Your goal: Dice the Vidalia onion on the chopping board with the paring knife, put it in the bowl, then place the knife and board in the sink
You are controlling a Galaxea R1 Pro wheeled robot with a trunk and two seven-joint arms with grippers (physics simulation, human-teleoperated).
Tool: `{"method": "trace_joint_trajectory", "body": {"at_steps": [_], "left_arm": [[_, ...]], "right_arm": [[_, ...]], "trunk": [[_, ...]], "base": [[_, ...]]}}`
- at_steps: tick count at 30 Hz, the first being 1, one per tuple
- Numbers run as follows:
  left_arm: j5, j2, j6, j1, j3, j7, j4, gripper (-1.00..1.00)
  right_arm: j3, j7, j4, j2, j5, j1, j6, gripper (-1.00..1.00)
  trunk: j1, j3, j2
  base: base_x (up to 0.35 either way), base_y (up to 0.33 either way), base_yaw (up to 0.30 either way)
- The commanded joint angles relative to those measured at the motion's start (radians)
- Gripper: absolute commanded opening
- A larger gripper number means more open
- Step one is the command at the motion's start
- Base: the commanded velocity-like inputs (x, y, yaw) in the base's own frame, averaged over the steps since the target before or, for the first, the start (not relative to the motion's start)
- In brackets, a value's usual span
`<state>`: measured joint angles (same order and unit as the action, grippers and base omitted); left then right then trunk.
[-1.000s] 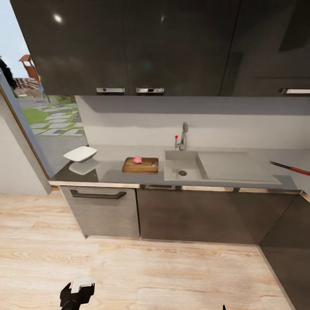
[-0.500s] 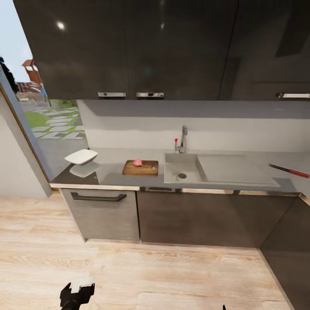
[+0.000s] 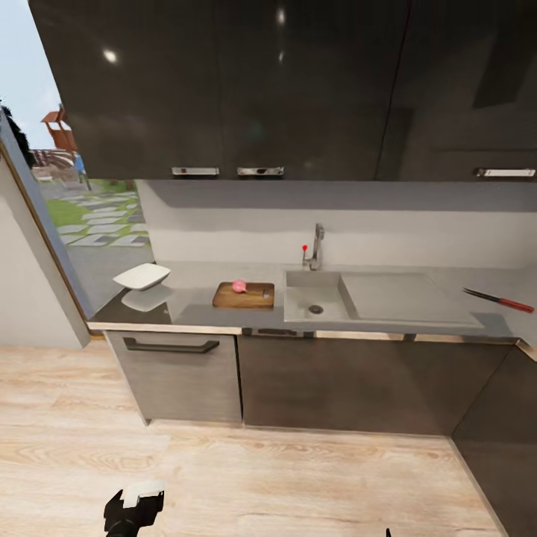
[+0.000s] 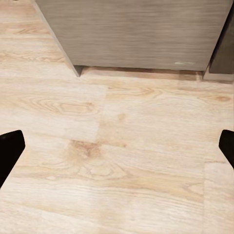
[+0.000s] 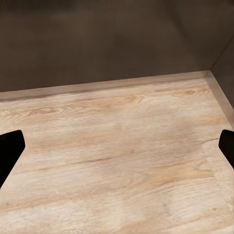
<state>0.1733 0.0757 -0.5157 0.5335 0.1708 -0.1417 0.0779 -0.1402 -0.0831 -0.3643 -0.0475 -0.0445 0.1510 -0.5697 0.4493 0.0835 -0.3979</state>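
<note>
Two grippers hang low over the light wood floor (image 3: 298, 477), well short of the bench (image 3: 186, 302). The left gripper (image 4: 117, 146) and the right gripper (image 5: 117, 146) each have their fingers spread wide and hold nothing. On the bench, a pink onion (image 3: 239, 286) already sits on the chopping board (image 3: 244, 295), just beside the sink (image 3: 317, 298). The white bowl (image 3: 141, 277) rests near the left end. The paring knife (image 3: 498, 299) lies far to the right, beyond the drainboard, well apart from the board. The step in hand looks like fetching the knife. To do it well, roll close to the right end first, then lower open fingers squarely over the red handle, clear of the blade.
</note>
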Motion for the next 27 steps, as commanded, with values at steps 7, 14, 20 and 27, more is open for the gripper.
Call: {"method": "trace_joint_trajectory", "body": {"at_steps": [7, 14, 20, 27], "left_arm": [[0.008, 0.000, -0.006, 0.002, 0.009, -0.001, 0.003, 1.00], [0.008, -0.001, -0.006, 0.002, 0.009, -0.001, 0.003, 1.00], [0.008, -0.001, -0.006, 0.002, 0.009, -0.001, 0.004, 1.00], [0.008, -0.001, -0.006, 0.002, 0.009, -0.001, 0.004, 1.00]], "right_arm": [[0.001, 0.000, 0.001, 0.000, -0.005, 0.001, -0.004, 1.00], [0.001, 0.000, 0.001, 0.000, -0.005, 0.001, -0.004, 1.00], [0.001, 0.000, 0.001, 0.000, -0.005, 0.001, -0.004, 1.00], [0.001, -0.001, 0.001, 0.000, -0.003, 0.001, -0.003, 1.00]], "trunk": [[0.001, -0.009, -0.002], [0.001, -0.020, -0.002], [0.001, -0.030, -0.002], [0.001, -0.033, -0.002]], "base": [[0.000, 0.000, 0.000], [0.000, 0.000, 0.000], [0.000, 0.000, 0.000], [0.000, 0.000, 0.000]]}}
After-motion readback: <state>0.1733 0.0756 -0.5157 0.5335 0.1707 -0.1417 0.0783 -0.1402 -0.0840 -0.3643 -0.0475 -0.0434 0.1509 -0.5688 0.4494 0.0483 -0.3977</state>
